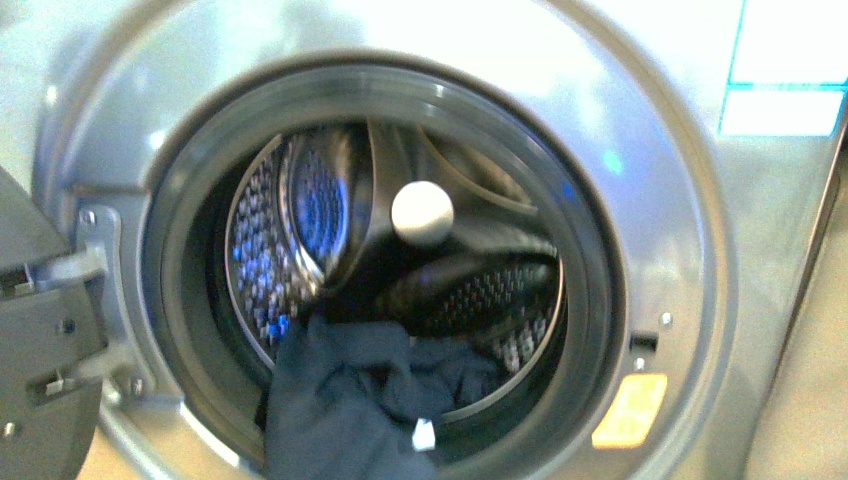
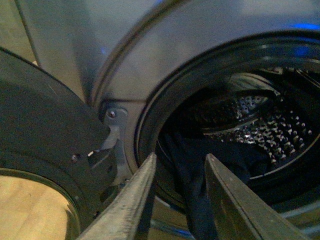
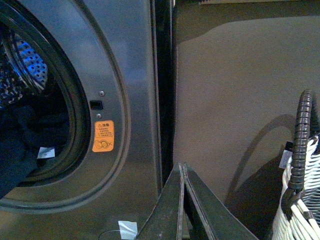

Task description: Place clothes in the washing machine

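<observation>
The silver-grey washing machine [image 1: 660, 180] fills the front view, its porthole open onto the perforated drum [image 1: 270, 240] with a cream hub [image 1: 421, 213]. The dark navy clothes [image 1: 350, 390] hang over the lower gasket, half in the drum, with a white tag [image 1: 424, 434]. My left gripper [image 2: 179, 161] is open and empty just outside the porthole's lower rim, the clothes [image 2: 197, 175] showing between its fingers. My right gripper [image 3: 182, 166] is shut and empty, off beside the machine [image 3: 125, 65], near its yellow sticker [image 3: 103, 136]. Neither gripper shows in the front view.
The open door [image 1: 40, 340] stands at the left on its hinge [image 2: 112, 131]. A white woven basket with a dark handle [image 3: 300, 170] stands on the brown floor [image 3: 240, 90] to the machine's right. Blue-white labels [image 1: 785, 90] sit on the machine's upper right.
</observation>
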Robot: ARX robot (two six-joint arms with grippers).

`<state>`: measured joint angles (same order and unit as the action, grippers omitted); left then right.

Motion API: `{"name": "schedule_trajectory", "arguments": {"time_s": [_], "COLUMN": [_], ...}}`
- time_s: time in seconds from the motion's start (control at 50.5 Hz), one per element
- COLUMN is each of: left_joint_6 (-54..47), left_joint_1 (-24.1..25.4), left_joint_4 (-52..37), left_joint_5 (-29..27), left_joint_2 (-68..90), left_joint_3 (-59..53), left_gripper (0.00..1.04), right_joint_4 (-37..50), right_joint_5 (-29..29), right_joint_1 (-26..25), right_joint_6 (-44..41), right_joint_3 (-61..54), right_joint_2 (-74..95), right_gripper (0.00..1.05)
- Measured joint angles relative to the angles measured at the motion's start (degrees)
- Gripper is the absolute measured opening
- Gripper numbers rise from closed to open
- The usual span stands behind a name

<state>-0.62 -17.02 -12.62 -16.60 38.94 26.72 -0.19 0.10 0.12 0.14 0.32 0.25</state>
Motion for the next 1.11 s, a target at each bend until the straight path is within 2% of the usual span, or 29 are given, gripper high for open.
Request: {"name": "schedule_trajectory", "arguments": {"time_s": [0.099, 0.139, 0.495, 0.555, 0.654, 1.11], "left_joint_6": [0.13, 0.35, 0.68, 0.70, 0.70, 0.70], "left_joint_1": [2.56, 4.04, 10.40, 13.60, 16.28, 16.90], "left_joint_4": [-1.33, -1.99, -3.17, -3.13, -2.71, 0.55], "left_joint_5": [2.99, 4.39, 10.43, 14.97, 16.35, 16.59], "left_joint_2": [-2.91, -4.61, -13.38, -14.84, -16.41, -23.82], "left_joint_3": [-4.90, -7.37, -17.11, -17.97, -19.54, -23.65], "left_gripper": [0.14, 0.04, 0.04, 0.04, 0.04, 0.04], "right_joint_4": [0.00, 0.00, 0.00, 0.00, 0.00, 0.00], "right_joint_5": [0.00, 0.00, 0.00, -0.02, 0.00, 0.00], "right_joint_1": [0.00, 0.00, 0.00, 0.00, 0.00, 0.00], "right_joint_6": [0.00, 0.00, 0.00, 0.00, 0.00, 0.00], "right_joint_3": [0.00, 0.00, 0.00, 0.00, 0.00, 0.00], "right_joint_2": [0.00, 0.00, 0.00, 0.00, 0.00, 0.00], "right_gripper": [0.02, 0.02, 0.02, 0.02, 0.02, 0.02]}}
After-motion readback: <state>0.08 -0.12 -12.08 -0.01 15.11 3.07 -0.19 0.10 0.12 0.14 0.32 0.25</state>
